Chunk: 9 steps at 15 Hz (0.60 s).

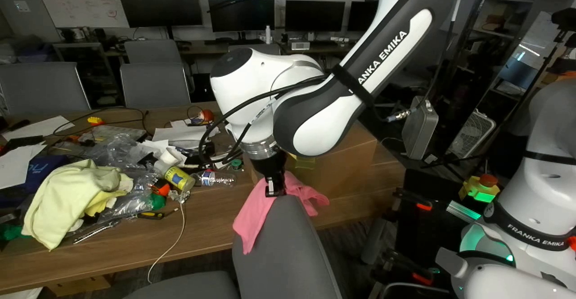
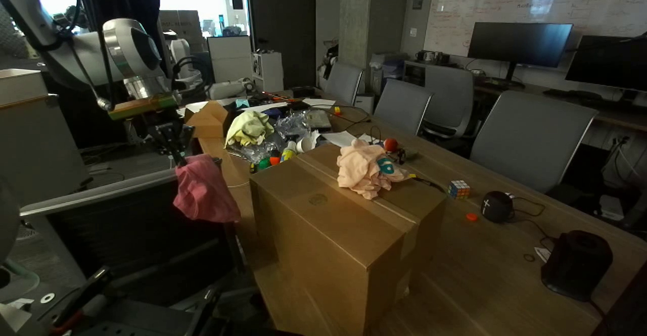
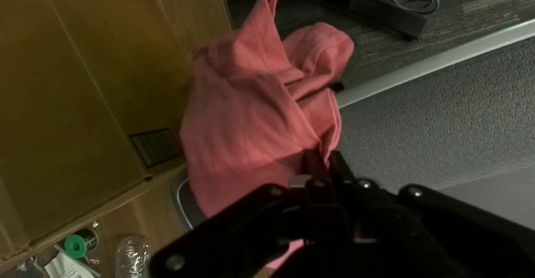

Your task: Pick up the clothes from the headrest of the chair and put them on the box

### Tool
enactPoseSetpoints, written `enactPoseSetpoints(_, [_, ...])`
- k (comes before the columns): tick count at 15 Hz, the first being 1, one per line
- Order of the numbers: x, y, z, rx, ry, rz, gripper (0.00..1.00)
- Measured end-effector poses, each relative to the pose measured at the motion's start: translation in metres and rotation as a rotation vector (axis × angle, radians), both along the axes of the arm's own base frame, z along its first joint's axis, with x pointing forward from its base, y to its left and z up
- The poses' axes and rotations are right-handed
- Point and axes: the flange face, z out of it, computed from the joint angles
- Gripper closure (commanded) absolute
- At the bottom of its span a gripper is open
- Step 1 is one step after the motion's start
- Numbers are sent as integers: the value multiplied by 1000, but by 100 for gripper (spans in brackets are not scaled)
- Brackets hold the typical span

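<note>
A cluttered office, with a whiteboard [image 1: 85,2] covered in red handwriting across the back and a row of dark monitors [image 1: 159,9] in front of it. In the foreground, a pink cloth [image 3: 250,136] hangs draped over the top of a gray chair [image 1: 288,249], with folds falling on both sides. The robot's claw [image 3: 327,161] points down at the chair's top edge, its fingers [image 3: 342,168] pinching a fold of the cloth. Near the chair, a large cardboard box [image 2: 333,217] stands on a wooden table [image 1: 207,229]; a crumpled peach cloth [image 2: 360,170] with a teal patch lies on top of it. Farther along the table, a pale yellow cloth [image 1: 67,193] rests on a heap of clear plastic wrap [image 1: 114,151] and small clutter, near a yellow container [image 1: 179,178] and a clear bottle [image 1: 220,179] lying on its side. Beyond the box, in an exterior view, are a colorful puzzle cube [image 2: 459,189] and a small black speaker [image 2: 497,206]. Gray office chairs [image 2: 530,136] stand along the far side of the table.
</note>
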Motion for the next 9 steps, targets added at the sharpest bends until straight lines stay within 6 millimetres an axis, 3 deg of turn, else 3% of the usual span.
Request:
enactPoseSetpoints(5, [2, -1, 5, -10, -25, -21, 98])
enactPoseSetpoints(9, [9, -7, 41, -18, -120, -69, 98])
